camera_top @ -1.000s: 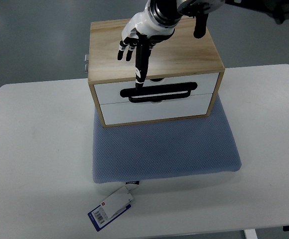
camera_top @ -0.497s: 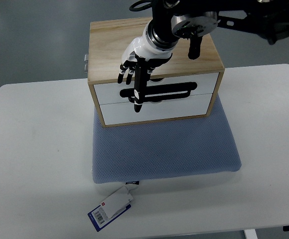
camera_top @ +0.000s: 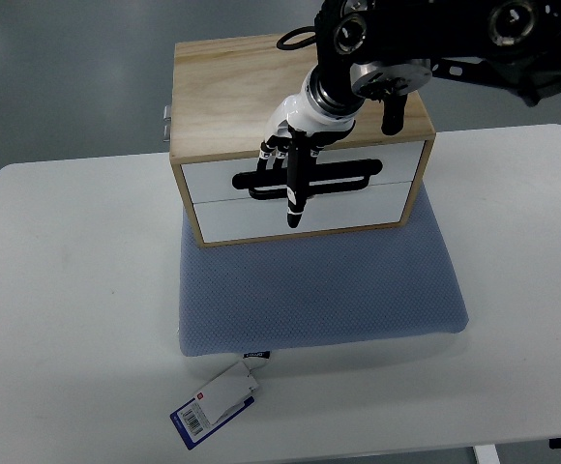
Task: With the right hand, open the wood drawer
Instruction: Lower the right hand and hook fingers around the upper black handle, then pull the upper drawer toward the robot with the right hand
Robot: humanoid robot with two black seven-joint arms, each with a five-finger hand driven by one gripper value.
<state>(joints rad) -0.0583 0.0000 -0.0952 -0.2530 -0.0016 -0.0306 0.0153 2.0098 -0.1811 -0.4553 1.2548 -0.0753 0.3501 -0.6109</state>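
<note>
In the top view, a wooden box with two white drawer fronts sits at the far side of a white table, resting on the far edge of a blue-grey pad. Both fronts sit flush with the box frame. The upper drawer has a long black slot handle running left to right across its front. The right hand comes in from the far right on a dark arm and hangs over the front of the box, fingers pointing toward the near side. One long black finger stretches straight down across the handle, its tip over the lower drawer front; the other fingers are bunched and curled just left of it at the upper drawer. Whether any finger touches the handle cannot be told. A tag with a barcode lies on the table at the near left of the pad.
</note>
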